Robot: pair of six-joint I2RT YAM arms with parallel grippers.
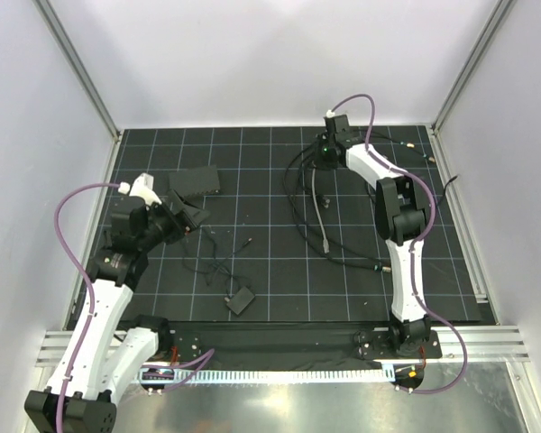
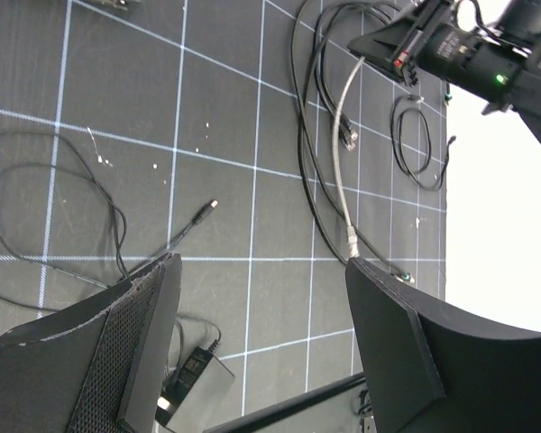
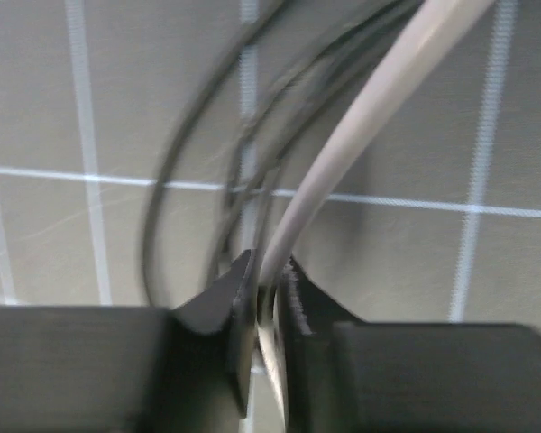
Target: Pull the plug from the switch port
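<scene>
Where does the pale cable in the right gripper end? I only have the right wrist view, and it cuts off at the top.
Observer: In the top view the cable runs from the right gripper toward the arms, and its plug lies loose on the mat.
Operator: So it's not in the switch?
Observer: No. The switch sits far off at the left side of the mat, by the left arm, with bare squares between it and the plug.
</scene>
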